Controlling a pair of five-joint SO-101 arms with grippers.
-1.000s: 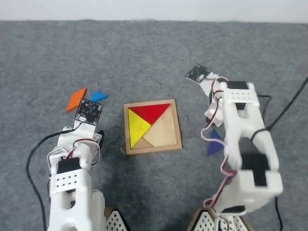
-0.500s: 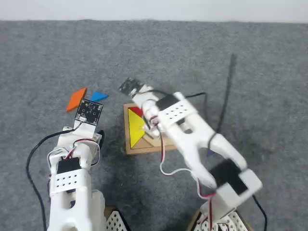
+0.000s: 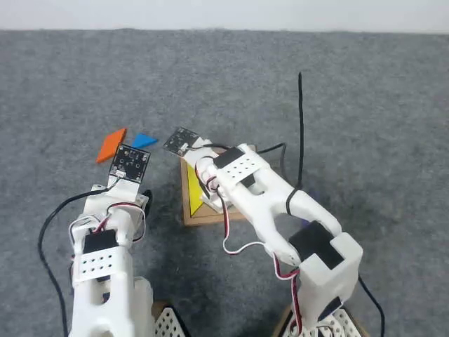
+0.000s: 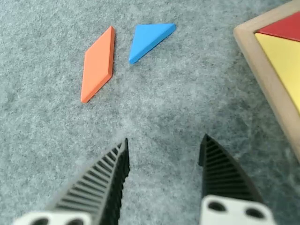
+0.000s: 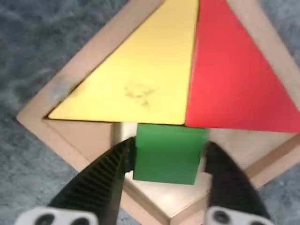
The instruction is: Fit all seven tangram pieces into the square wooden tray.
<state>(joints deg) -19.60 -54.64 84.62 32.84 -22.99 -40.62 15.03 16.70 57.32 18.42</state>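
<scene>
1. We see the tray [image 5: 42, 117] at the middle of the grey worktop [image 3: 351, 91]. The yellow triangle [image 5: 136, 84] lies along its left side and the red triangle [image 5: 229, 79] along its far side, edge to edge.
2. The green square [image 5: 166, 164] is at the tray's middle, over bare floor, with one side against the spot where yellow and red meet. We cannot tell whether it rests on the floor.
3. The right gripper [image 5: 167, 150] is letting go of the green square, one finger on each side of it.
4. A second ago the right arm [image 3: 259, 189] stood off the tray's right edge and the whole tray was open to the high view. Half a second ago it had swung over the tray. Now it reaches further toward the tray's far left corner, and we see just the tray's left and near edges from above.
5. The orange parallelogram [image 4: 97, 63] and the blue triangle [image 4: 150, 40] lie just beside each other on the worktop, left of the tray, where they were before.
6. The left gripper [image 4: 164, 140] hangs over bare worktop near those two pieces, released and holding nothing. Its arm has not moved.
</scene>
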